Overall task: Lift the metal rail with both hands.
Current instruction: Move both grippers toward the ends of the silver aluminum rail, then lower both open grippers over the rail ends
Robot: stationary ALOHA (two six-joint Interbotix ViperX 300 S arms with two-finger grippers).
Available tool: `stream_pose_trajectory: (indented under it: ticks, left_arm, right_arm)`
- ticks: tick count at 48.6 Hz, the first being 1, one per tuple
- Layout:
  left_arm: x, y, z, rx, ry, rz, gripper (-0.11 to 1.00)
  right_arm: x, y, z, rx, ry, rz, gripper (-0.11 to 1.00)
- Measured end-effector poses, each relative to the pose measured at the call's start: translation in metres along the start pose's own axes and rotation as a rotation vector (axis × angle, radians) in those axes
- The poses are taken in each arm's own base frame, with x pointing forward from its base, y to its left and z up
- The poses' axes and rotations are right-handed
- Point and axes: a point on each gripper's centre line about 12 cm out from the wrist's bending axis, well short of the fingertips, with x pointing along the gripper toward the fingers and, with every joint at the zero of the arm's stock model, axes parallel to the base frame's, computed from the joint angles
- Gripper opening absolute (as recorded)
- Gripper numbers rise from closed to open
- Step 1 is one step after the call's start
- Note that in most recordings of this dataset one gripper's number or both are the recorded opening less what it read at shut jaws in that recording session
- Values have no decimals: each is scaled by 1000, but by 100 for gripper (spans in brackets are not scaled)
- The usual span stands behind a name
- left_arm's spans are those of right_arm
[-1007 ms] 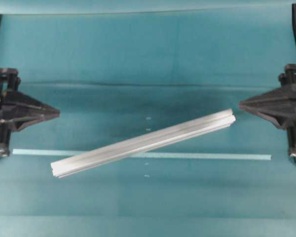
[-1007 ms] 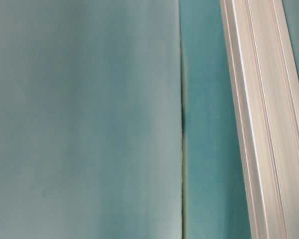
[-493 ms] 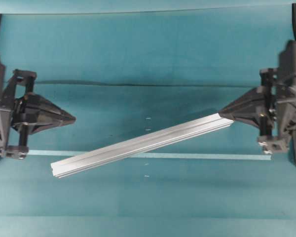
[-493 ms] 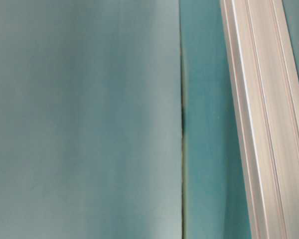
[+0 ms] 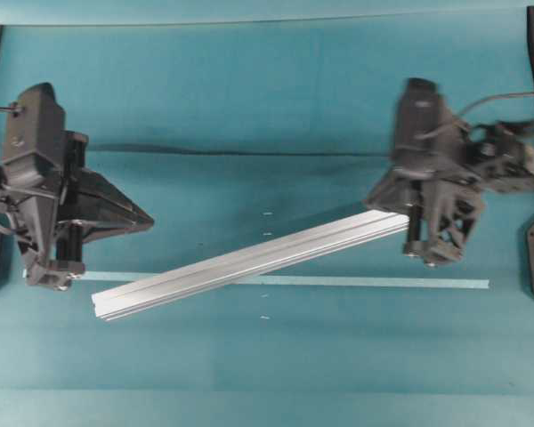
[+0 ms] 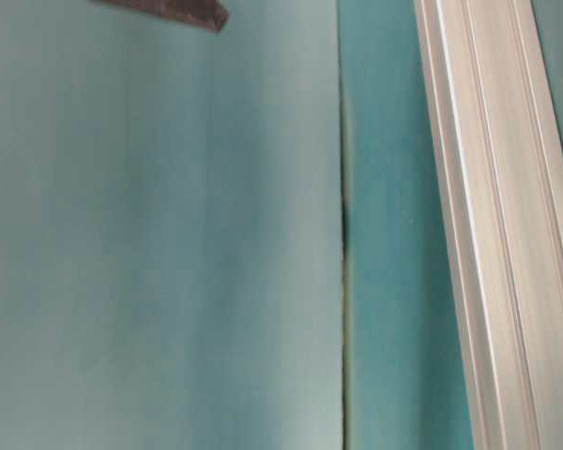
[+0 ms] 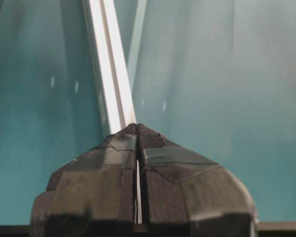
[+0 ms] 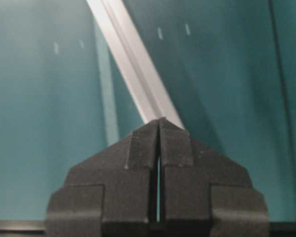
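**A:** Where is the metal rail (image 5: pixel 254 261)?

**B:** It lies diagonally on the teal surface (image 5: pixel 249 98), crossing a pale-blue tape strip (image 5: pixel 356 282).

**A:** What has changed?

**B:** Both arms have swung in from the edges. The right end effector (image 5: pixel 380 191) now sits over the rail's upper end; the left end effector (image 5: pixel 142 216) is near the lower end. Both have their fingers pressed together, holding nothing, so they must probably open before any lift.

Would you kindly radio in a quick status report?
Left gripper shut, right gripper shut, both empty. Metal rail flat on table, diagonal across tape strip. Nothing blocking.
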Motion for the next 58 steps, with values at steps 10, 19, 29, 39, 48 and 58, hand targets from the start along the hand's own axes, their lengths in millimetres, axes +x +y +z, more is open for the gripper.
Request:
stream_pose_trajectory:
  ticks: [10, 19, 29, 39, 48, 58]
  left_arm:
    - [8, -4, 1, -7, 113, 23, -3]
    - [22, -4, 1, -45, 235, 63, -3]
    - [40, -9, 6, -73, 335, 96, -3]
    - [52, -15, 5, -51, 372, 98, -2]
    - [52, -14, 4, -48, 376, 100, 4]
    - [54, -13, -4, -46, 397, 106, 44]
  right_arm:
    - [14, -13, 13, -127, 134, 2, -3]
    - [19, -20, 17, -216, 225, 21, -3]
    - [31, -23, 15, -299, 300, 49, -3]
    - [38, -24, 15, -323, 317, 57, -2]
    - [39, -24, 17, -340, 295, 53, 6]
    - [42, -25, 16, -352, 298, 55, 48]
